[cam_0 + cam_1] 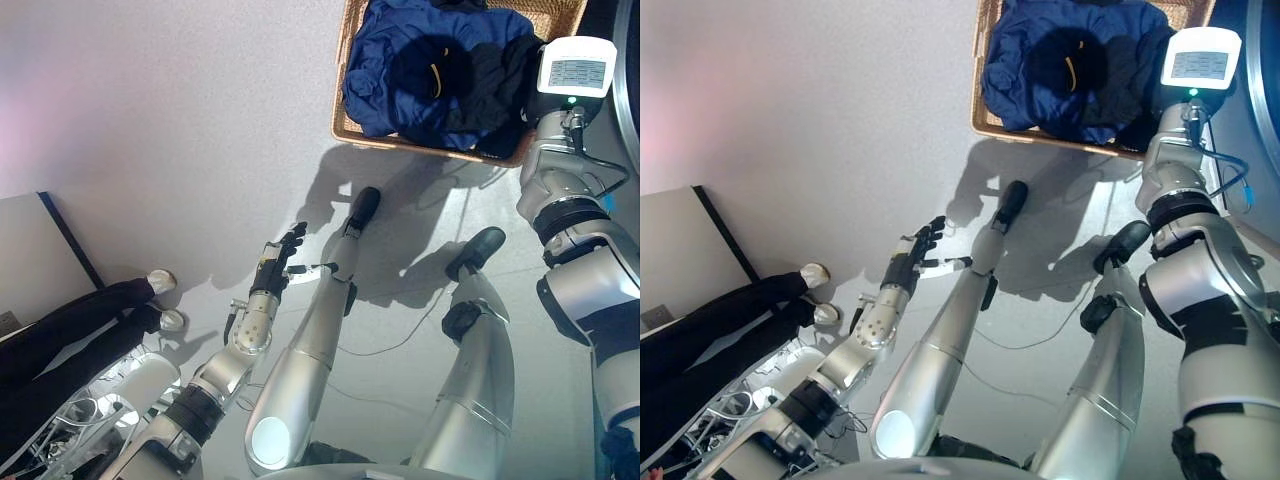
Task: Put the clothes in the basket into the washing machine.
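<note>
Up at the top edge of my view sits the wicker basket (352, 118), on the grey floor (180, 130), its far side cut off by the frame. It's full: a heap of dark blue clothes (400, 80) fills most of it, with a black garment (495, 95) bunched toward the right side, next to my right arm. On top of the blue heap there's a darker rounded patch with a small yellow mark; can't tell what it is.

My right arm reaches up along the right edge toward the basket's right end. I can't make out the right hand itself, it's hidden beyond the wrist among the clothes at the basket rim, so I can't tell what those fingers are doing.

My left hand (917, 252) hangs over the floor well short of the basket, near the middle-left of the view, touching nothing. Fingers are extended and slightly spread, relaxed, holding nothing.

At the right edge a curved dark rim (627, 90) shows just beside the basket, too little of it to say what it is.

Lower left, a person's legs in black trousers (70, 335) with light shoes (162, 281) lie across the floor. Behind them a pale panel with a dark edge (30, 250).
</note>
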### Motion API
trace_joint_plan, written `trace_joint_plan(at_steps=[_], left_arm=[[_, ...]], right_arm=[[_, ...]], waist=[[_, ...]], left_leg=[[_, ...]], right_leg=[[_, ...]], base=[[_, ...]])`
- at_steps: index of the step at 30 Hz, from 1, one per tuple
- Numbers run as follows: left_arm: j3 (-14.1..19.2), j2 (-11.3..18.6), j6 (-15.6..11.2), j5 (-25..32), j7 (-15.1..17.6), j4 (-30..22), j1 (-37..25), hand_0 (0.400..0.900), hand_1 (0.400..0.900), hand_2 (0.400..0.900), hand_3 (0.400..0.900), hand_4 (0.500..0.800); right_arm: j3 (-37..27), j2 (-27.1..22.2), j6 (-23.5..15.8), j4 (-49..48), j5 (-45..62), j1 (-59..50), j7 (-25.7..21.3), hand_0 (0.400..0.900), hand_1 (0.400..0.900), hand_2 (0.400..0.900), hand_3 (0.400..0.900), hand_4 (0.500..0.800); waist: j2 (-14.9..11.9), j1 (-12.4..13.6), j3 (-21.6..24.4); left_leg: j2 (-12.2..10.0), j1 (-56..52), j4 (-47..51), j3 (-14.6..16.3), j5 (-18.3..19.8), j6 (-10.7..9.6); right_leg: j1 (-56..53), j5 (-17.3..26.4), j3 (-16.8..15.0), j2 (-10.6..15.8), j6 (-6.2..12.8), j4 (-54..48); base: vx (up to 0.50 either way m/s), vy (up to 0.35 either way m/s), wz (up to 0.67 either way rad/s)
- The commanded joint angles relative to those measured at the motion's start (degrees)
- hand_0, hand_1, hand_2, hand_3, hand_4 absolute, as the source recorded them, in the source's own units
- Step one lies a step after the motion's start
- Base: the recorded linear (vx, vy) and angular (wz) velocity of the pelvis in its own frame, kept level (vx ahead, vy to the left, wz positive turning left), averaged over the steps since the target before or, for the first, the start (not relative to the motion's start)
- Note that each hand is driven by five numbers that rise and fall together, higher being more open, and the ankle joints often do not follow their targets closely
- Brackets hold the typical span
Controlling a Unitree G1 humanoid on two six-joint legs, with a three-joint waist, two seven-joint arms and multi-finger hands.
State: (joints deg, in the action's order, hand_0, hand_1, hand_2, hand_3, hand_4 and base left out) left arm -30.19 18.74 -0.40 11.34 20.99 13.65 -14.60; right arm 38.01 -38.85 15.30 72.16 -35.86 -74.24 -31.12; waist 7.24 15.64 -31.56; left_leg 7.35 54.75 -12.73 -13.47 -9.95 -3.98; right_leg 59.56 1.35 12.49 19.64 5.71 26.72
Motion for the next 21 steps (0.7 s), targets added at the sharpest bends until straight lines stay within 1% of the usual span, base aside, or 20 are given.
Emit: trace_joint_plan(at_steps=[1,5,8,10,11,13,14,15,17,18,21], left_arm=[[-2.3,0.1,-2.5,-0.3,2.1,-4.2,1.0,0.9,0.9,0.9,0.9,0.8],[-2.2,0.2,-2.2,-0.6,2.5,-4.3,0.6,0.9,0.9,0.9,0.9,0.8],[-1.6,0.0,-1.7,-0.7,3.0,-4.0,0.3,0.9,0.9,0.9,0.9,0.8],[-0.8,-0.4,-0.9,-0.8,3.5,-3.5,0.2,0.9,0.9,0.9,0.9,0.8],[-0.3,-0.6,-0.6,-0.9,3.7,-3.2,0.3,0.9,0.9,0.9,0.9,0.8],[0.5,-1.0,-0.1,-1.0,4.0,-2.6,0.2,0.9,0.9,0.9,0.9,0.8],[1.0,-1.3,0.2,-1.0,4.5,-2.2,0.4,0.9,0.9,0.9,0.9,0.8],[1.4,-1.6,0.3,-0.8,4.7,-1.9,0.2,0.9,0.9,0.9,0.9,0.8],[1.5,-2.0,0.8,-0.6,5.3,-0.7,0.1,0.9,0.9,0.9,0.9,0.8],[1.6,-2.2,0.9,-0.4,5.5,-0.4,0.3,0.9,0.9,0.9,0.9,0.8],[1.8,-2.4,1.2,0.5,5.8,0.1,0.8,0.9,0.9,0.9,0.9,0.8]], right_arm=[[2.1,-4.6,1.3,0.3,0.9,0.2,-3.5,0.4,0.4,0.4,0.4,0.5],[-0.7,-4.2,1.0,-1.3,4.1,0.6,-5.9,0.4,0.4,0.4,0.4,0.5],[-6.4,-3.0,-1.1,-5.1,11.8,1.6,-8.3,0.4,0.4,0.4,0.4,0.5],[-13.0,-1.7,-4.3,-10.3,21.3,3.7,-9.7,0.4,0.4,0.4,0.4,0.5],[-14.7,-1.2,-4.9,-11.7,24.0,4.6,-10.0,0.4,0.4,0.4,0.4,0.5],[-18.9,0.2,-7.7,-15.7,30.9,5.9,-11.0,0.4,0.4,0.4,0.4,0.5],[-21.9,1.5,-9.8,-19.1,35.5,7.3,-11.9,0.4,0.4,0.4,0.4,0.5],[-24.1,2.1,-11.2,-20.7,38.9,7.7,-12.3,0.4,0.4,0.4,0.4,0.5],[-29.1,4.5,-15.6,-25.7,46.6,9.7,-14.3,0.4,0.4,0.4,0.4,0.5],[-30.6,5.2,-16.6,-27.3,48.4,10.5,-15.0,0.4,0.4,0.4,0.4,0.5],[-36.0,8.6,-22.4,-32.7,56.2,12.2,-16.8,0.4,0.4,0.4,0.4,0.5]], waist=[[8.0,-0.4,1.8],[8.0,-0.9,1.8],[7.6,-1.8,1.8],[6.7,-3.1,1.8],[6.3,-3.5,1.8],[5.5,-4.5,1.8],[4.8,-5.4,1.8],[4.5,-6.0,1.8],[3.6,-7.3,1.8],[3.3,-7.9,1.8],[2.4,-9.6,1.8]], left_leg=[[3.4,2.0,-2.2,2.4,6.2,2.7],[3.2,1.7,-2.1,2.7,6.3,2.7],[2.7,1.2,-1.7,3.0,6.2,2.6],[2.3,0.8,-1.4,3.6,6.4,2.5],[2.1,0.5,-1.1,3.8,6.4,2.5],[1.6,0.5,-0.9,4.5,6.4,2.5],[1.3,0.3,-0.8,5.0,6.6,2.5],[1.1,1.5,-0.6,5.6,5.1,2.6],[0.6,0.9,-0.5,6.4,5.5,2.6],[0.5,0.5,-0.6,6.8,5.7,2.6],[0.1,-0.9,-1.3,8.2,6.8,2.7]], right_leg=[[-0.4,-3.0,-1.5,-1.1,2.43,0.2],[-0.8,-2.6,-1.9,-1.2,2.51,-0.4],[-1.1,-2.3,-2.2,-1.5,2.6,-1.4],[-1.5,-1.9,-2.7,-1.8,2.73,-2.4],[-1.7,-1.7,-2.8,-2.1,2.73,-2.9],[-1.9,-1.0,-3.2,-2.5,2.78,-4.1],[-2.2,-0.5,-3.5,-2.9,2.85,-5.1],[-1.3,1.5,-3.1,-3.0,2.39,-6.3],[-1.9,1.8,-3.7,-3.4,2.45,-7.5],[-2.1,2.0,-3.9,-3.6,2.48,-7.9],[-3.6,2.4,-5.0,-4.4,2.54,-9.3]], base=[[0.0,0.0,0.0],[0.0,0.016,-0.04],[0.02,0.009,-0.09],[0.03,0.006,-0.19],[0.03,0.022,-0.29],[0.03,0.026,-0.35],[-0.06,0.048,-0.35],[-0.06,0.045,-0.36],[-0.01,0.021,-0.33],[0.04,0.021,-0.37],[0.03,0.047,-0.4]])
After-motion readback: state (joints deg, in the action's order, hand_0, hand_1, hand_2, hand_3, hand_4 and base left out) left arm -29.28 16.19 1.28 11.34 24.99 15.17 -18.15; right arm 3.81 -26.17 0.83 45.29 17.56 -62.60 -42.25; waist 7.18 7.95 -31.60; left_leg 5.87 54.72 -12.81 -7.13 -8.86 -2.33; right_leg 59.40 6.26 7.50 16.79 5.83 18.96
